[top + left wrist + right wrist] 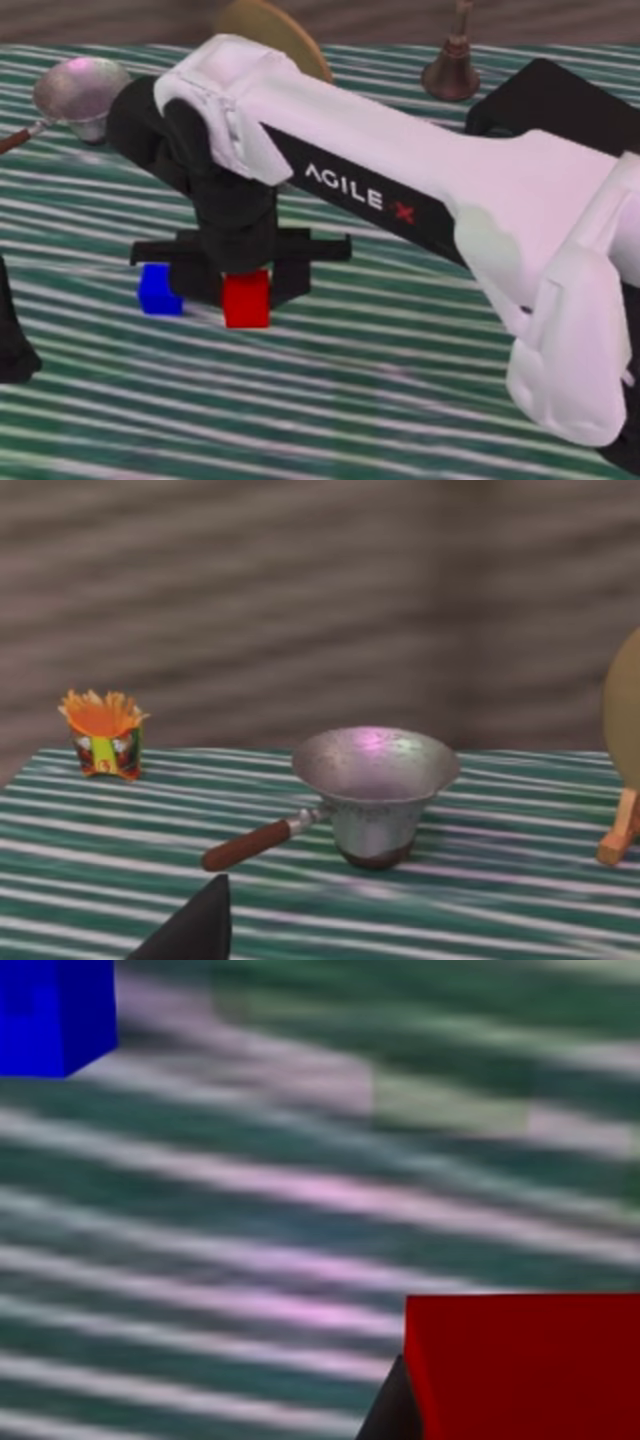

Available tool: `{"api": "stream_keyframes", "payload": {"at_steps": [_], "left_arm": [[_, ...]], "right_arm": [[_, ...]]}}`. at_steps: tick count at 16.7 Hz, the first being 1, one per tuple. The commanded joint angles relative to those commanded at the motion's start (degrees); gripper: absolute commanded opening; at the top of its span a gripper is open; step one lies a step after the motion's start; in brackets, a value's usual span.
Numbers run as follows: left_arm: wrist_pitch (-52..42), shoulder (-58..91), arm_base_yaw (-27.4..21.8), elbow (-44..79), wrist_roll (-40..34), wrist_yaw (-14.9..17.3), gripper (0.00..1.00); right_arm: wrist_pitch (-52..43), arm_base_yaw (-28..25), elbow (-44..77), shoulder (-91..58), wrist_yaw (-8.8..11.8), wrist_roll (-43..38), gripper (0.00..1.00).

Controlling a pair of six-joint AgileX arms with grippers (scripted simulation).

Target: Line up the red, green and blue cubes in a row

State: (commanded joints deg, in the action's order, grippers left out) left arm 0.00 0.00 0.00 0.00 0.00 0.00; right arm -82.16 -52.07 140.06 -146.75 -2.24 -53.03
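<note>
Two cubes show: the right pincer (pixel 243 285) seems to be grasping the red cube (pixel 246 298) low over the surface (pixel 400 380), near the blue cube (pixel 158 289). Next: set red alongside blue; green is unseen.

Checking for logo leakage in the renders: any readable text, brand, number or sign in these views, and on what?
"AGILE X", the X in red: on the dark band along the right arm, top view.
The small colourful container in the left wrist view has markings too blurred to read.
Nothing else legible; red cube and blue cube are plain.
</note>
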Motion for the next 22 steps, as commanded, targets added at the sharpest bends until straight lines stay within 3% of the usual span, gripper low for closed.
{"api": "stream_keyframes", "payload": {"at_steps": [5,10,22], "left_arm": [[0.0,0.0,0.0,0.0,0.0,0.0,1.0],[0.0,0.0,0.0,0.0,0.0,0.0,1.0],[0.0,0.0,0.0,0.0,0.0,0.0,1.0]], "right_arm": [[11.1,-0.1,-12.2,0.5,0.0,-0.1,0.0],[12.5,-0.2,-13.6,0.5,0.0,-0.1,0.0],[12.5,-0.2,-13.6,0.5,0.0,-0.1,0.9]]}}
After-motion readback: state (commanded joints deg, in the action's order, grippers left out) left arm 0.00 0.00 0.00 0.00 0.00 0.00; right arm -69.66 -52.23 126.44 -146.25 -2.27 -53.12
